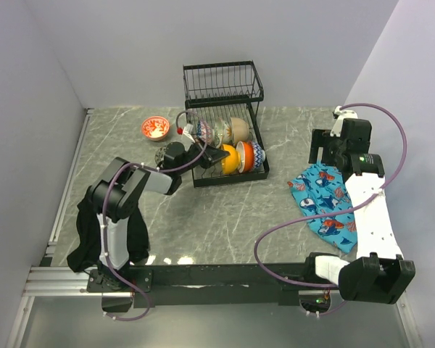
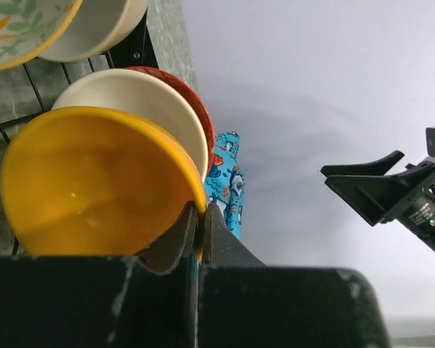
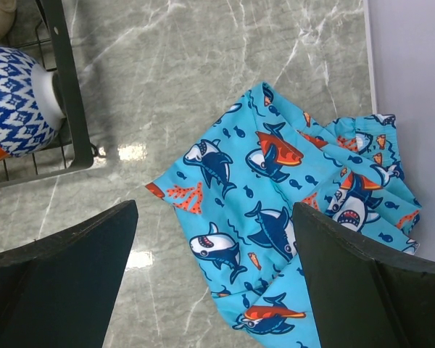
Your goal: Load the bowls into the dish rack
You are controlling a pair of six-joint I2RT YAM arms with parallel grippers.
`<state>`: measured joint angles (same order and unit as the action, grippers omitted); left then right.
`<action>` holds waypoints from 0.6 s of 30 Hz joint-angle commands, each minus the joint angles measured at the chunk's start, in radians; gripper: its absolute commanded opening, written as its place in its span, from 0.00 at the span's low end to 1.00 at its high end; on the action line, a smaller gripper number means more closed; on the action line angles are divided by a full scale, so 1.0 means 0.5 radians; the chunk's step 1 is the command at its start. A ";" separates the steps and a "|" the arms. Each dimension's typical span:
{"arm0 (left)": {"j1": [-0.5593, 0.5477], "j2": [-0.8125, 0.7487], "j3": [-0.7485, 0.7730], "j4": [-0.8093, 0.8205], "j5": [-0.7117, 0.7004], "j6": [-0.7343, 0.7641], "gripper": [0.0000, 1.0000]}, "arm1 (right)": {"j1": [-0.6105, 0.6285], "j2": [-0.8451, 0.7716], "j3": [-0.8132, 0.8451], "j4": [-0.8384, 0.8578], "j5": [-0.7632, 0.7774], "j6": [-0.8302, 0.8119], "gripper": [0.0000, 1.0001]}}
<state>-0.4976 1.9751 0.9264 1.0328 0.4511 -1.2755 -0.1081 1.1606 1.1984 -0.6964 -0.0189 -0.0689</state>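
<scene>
The black wire dish rack (image 1: 225,83) stands at the back centre, with several bowls on edge in its lower tray. My left gripper (image 1: 216,156) is shut on the rim of the yellow bowl (image 1: 230,158), which stands in the tray's front row. In the left wrist view the two fingers (image 2: 175,243) pinch the yellow bowl (image 2: 87,181); a white bowl (image 2: 138,94) and a red-rimmed one (image 2: 192,94) stand right behind it. A blue patterned bowl (image 3: 14,101) sits at the row's right end. One red bowl (image 1: 156,127) lies on the table, left of the rack. My right gripper (image 3: 214,217) hangs open over the cloth.
A blue shark-print cloth (image 1: 326,203) lies crumpled on the right, beside the side wall. A beige bowl (image 1: 239,129) and two patterned ones (image 1: 205,132) fill the tray's back row. A dark cloth (image 1: 83,246) hangs by the left arm's base.
</scene>
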 commanded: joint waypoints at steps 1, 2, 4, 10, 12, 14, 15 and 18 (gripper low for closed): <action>-0.032 0.066 0.169 0.122 -0.031 0.017 0.01 | -0.011 -0.011 0.048 0.028 0.013 0.000 0.95; -0.039 0.081 0.184 0.125 -0.031 0.014 0.02 | -0.014 -0.008 0.045 0.031 0.013 0.003 0.95; -0.048 0.121 0.236 0.134 -0.010 -0.005 0.01 | -0.011 -0.008 0.048 0.024 0.016 0.000 0.95; -0.066 0.253 0.319 0.235 0.064 -0.149 0.01 | -0.014 0.001 0.036 0.015 0.016 0.000 0.95; -0.063 0.299 0.310 0.281 0.073 -0.204 0.01 | -0.014 0.007 0.039 0.018 0.016 0.000 0.95; -0.060 0.336 0.292 0.388 0.086 -0.302 0.01 | -0.014 0.020 0.042 0.018 0.022 -0.003 0.95; -0.057 0.366 0.276 0.431 0.092 -0.330 0.01 | -0.014 0.026 0.039 0.018 0.022 -0.006 0.95; -0.048 0.418 0.267 0.588 0.125 -0.413 0.01 | -0.014 0.044 0.042 0.009 0.019 -0.006 0.95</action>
<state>-0.5236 2.1437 1.0534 1.1694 0.4740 -1.3964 -0.1085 1.1717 1.1984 -0.6971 -0.0185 -0.0692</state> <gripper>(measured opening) 0.043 0.951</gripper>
